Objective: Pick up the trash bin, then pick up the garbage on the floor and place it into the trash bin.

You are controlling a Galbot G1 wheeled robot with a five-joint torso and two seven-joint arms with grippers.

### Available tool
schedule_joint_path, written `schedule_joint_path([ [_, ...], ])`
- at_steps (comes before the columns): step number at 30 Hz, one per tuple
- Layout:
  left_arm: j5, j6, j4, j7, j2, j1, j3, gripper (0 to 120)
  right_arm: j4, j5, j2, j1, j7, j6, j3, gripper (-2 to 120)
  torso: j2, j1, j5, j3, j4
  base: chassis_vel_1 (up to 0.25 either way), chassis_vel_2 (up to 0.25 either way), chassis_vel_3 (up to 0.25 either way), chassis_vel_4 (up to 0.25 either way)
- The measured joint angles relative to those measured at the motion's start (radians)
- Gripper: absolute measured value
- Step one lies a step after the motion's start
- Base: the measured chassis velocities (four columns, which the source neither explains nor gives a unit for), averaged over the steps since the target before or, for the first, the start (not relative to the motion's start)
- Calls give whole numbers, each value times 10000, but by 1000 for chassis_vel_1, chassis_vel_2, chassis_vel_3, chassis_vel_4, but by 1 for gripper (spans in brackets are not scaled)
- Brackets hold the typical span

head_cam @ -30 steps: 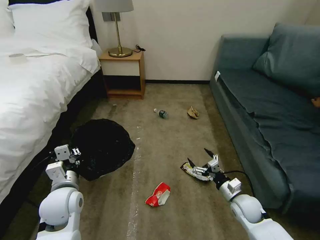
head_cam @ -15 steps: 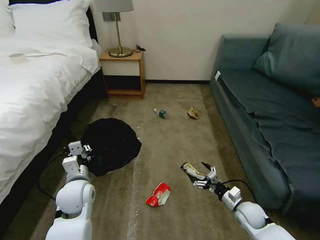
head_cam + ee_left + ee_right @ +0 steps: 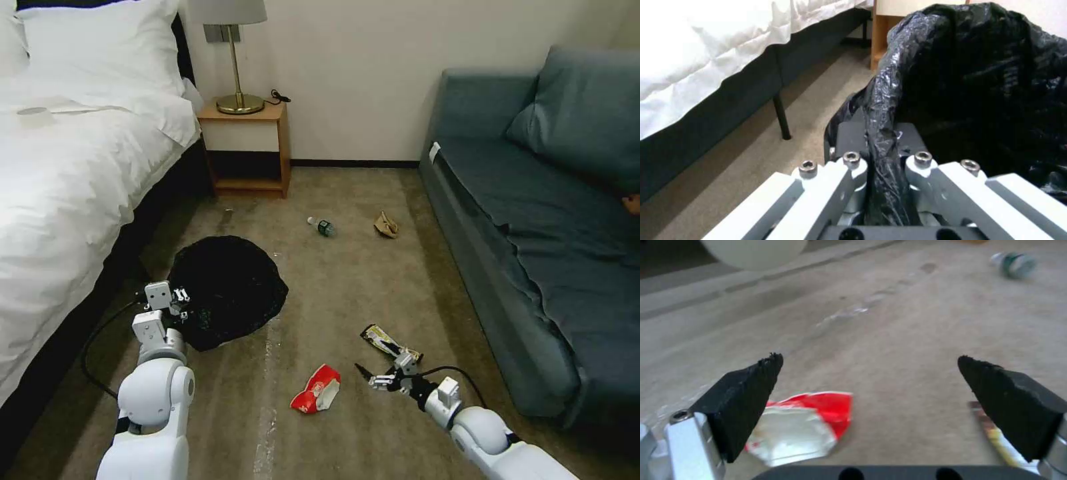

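Note:
The trash bin [image 3: 230,290], draped in a crinkled black bag, is near the bed, and my left gripper [image 3: 179,301] is shut on its near rim. Up close, my left gripper [image 3: 882,160] pinches the bag-covered rim of the trash bin [image 3: 978,83]. My right gripper [image 3: 380,368] hangs open low over the carpet, between the red-and-white wrapper [image 3: 317,390] and the dark-and-yellow wrapper [image 3: 387,341]. From the wrist, my right gripper [image 3: 868,358] has the red-and-white wrapper [image 3: 804,423] by one finger and the dark-and-yellow wrapper [image 3: 996,436] by the other. A small bottle [image 3: 323,227] and crumpled brown paper [image 3: 385,225] lie farther off.
A white bed [image 3: 67,173] runs along the left and a blue-grey sofa [image 3: 533,220] along the right. A wooden nightstand [image 3: 248,147] with a brass lamp [image 3: 237,67] stands against the far wall. Open carpet lies between them.
My right gripper has drawn back and leftward off the dark-and-yellow wrapper, closer to the red-and-white one. My left gripper has carried the trash bin a little to the right.

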Motion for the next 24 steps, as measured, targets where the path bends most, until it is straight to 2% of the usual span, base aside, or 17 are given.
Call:
schedule_joint_path([
  [1,23,0,13,7,-26,0,18,5,-120,302,-58,246,-32,-75,-493,100,0,1,0,1,0,0,0,0,0],
  [5,35,0,26,13,-45,-1,21,5,-221,491,-75,425,-58,-106,-820,100,0,0,0,1,0,0,0,0,0],
  [7,79,-35,104,29,-98,-20,25,5,-508,896,-89,966,-138,-171,-1681,100,0,0,-1,0,-2,0,0,0,0],
  [12,94,-98,170,69,-143,-30,23,5,-744,979,-107,1477,-177,-198,-2376,100,0,0,-1,1,0,0,0,0,0],
  [14,104,-129,217,87,-186,-81,-6,5,-1080,728,-97,1977,-243,-140,-3073,100,0,0,0,1,2,0,0,0,0],
  [20,105,-136,262,100,-201,-186,-15,5,-1731,-104,105,2544,-252,132,-3729,100,0,0,0,1,-1,0,0,0,0],
  [23,99,-137,284,102,-215,-288,-54,5,-2435,-1574,345,3009,-301,542,-4067,100,0,0,0,1,0,0,0,0,0],
  [24,99,-137,284,102,-215,-288,-54,5,-2435,-1574,345,3009,-301,542,-4067,100,0,0,0,1,0,0,0,0,0],
])
